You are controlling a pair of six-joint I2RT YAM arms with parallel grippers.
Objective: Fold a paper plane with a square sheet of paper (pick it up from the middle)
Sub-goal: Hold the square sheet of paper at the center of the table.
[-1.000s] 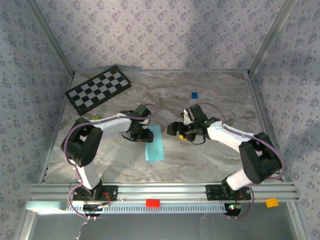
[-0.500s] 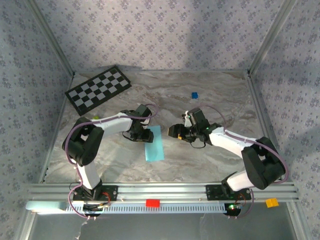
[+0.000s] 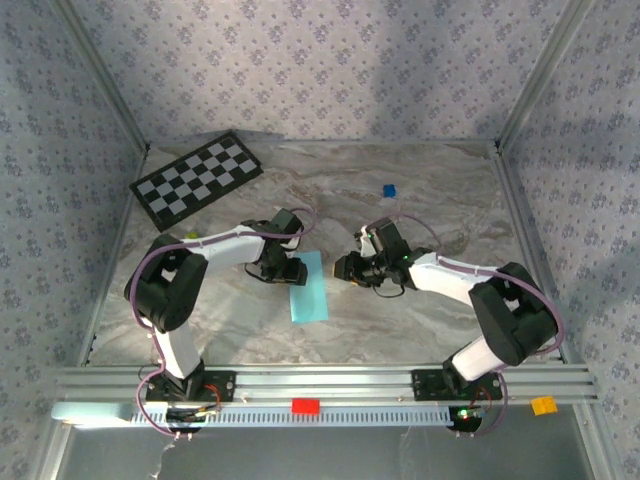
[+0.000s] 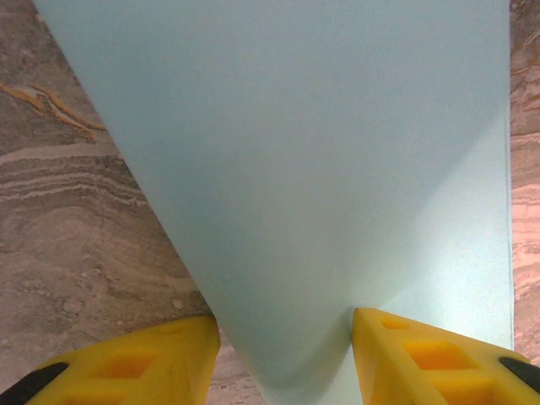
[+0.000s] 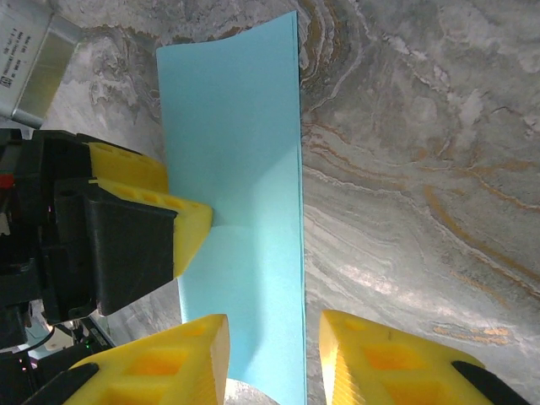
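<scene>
Closing in since the earlier top view, the right gripper (image 5: pixel 274 322) had drawn its yellow fingers nearer together, yet they stood apart, straddling the right edge of the square sheet of paper (image 3: pixel 308 288). That sheet lay as a narrow strip on the marble table (image 3: pixel 420 320) between the two arms, with one part bowed upward. The left gripper (image 4: pixel 283 329) had this raised bend between its spread fingers, touching both, but whether it truly pinched the paper could not be told.

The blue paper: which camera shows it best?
The right wrist camera: the paper looks large, sharp and nearly whole. The top camera shows its full length, but small; the left wrist camera, a cropped close-up.
</scene>
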